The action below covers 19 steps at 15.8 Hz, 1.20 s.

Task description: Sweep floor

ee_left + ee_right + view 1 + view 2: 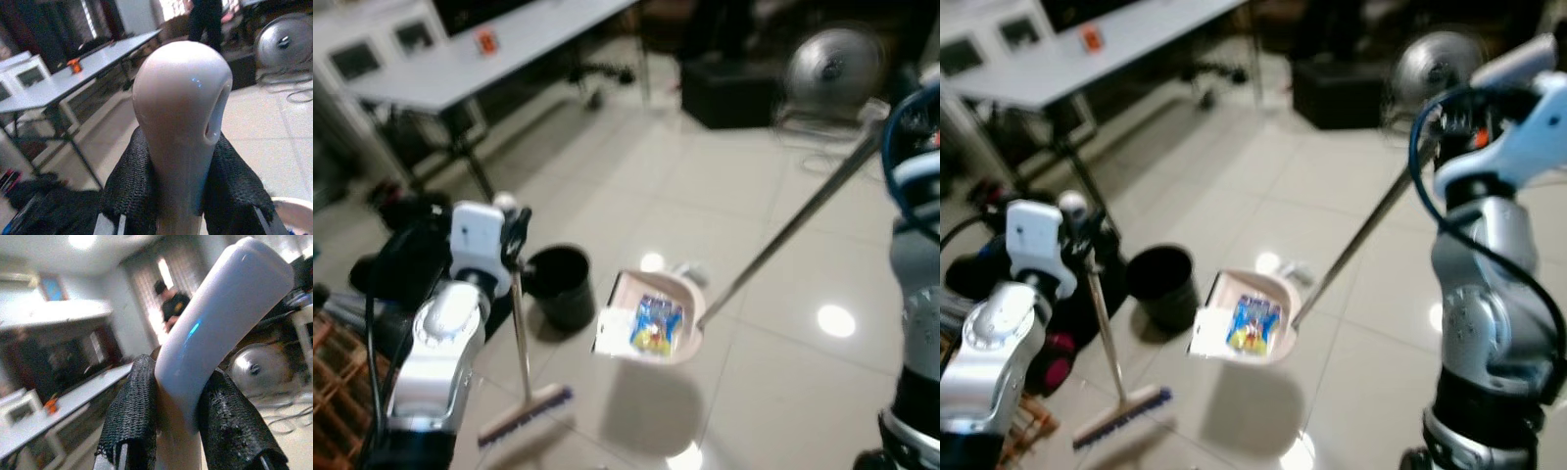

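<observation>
The left gripper [168, 196] is clamped on the rounded top of the broom handle [520, 333]; black padded fingers [132, 181] are pressed against both sides. The broom head [524, 416] is seen resting on the tiled floor [783, 372], near the robot's left side. The right gripper [181, 426] is closed around the pale grip of the dustpan handle [793, 225]. The dustpan [651, 318] is held above the floor, just beside a black bin [560, 284]. A blue and yellow wrapper [656, 325] is seen lying in the dustpan; its print cannot be read. A fan [832, 64] and a white surface [509, 44] are noted behind. A person [173, 308] is visible in the background.
</observation>
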### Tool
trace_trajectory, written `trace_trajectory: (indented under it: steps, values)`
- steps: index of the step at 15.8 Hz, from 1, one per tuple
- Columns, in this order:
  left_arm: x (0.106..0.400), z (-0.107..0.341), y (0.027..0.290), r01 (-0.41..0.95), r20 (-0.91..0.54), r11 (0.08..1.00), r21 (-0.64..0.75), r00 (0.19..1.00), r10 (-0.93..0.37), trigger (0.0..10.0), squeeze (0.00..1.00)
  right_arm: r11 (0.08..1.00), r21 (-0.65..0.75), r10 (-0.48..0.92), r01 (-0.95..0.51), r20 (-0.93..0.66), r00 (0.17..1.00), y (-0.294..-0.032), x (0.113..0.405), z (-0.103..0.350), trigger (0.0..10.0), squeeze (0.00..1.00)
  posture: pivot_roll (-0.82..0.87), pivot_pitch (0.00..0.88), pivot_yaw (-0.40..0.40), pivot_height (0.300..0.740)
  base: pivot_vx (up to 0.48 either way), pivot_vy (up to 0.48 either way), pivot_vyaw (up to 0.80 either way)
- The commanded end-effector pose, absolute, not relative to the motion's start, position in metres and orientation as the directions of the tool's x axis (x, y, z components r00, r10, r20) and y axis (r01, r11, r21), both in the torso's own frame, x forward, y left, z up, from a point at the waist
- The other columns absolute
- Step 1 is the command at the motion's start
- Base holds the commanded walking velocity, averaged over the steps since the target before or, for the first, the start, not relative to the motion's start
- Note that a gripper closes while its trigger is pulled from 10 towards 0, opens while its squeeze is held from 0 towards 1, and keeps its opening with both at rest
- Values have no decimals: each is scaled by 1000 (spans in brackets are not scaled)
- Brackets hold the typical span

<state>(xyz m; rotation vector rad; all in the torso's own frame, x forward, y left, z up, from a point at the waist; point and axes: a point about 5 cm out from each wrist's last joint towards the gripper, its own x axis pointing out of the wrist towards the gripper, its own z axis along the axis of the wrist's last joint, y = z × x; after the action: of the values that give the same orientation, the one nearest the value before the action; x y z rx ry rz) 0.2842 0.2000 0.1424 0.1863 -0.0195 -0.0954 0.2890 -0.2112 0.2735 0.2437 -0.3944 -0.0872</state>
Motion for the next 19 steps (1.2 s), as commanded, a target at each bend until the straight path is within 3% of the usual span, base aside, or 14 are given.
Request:
trace_trajectory:
  steps: [1,11,19]
  values:
    - [286,152,196,87,59,974,208,993,-101,10000,0,967,255,-127,16,425,896,-212,287,285,10000,0,-17,0,114,740,379,0,0]
    - [284,149,194,18,80,978,206,996,-35,10000,0,971,234,-57,-57,454,889,-204,314,304,10000,0,11,0,43,740,387,0,0]
    - [283,151,197,9,82,975,221,996,-28,10000,0,943,321,-94,-82,498,862,-207,319,310,10000,0,27,0,53,740,405,0,230]
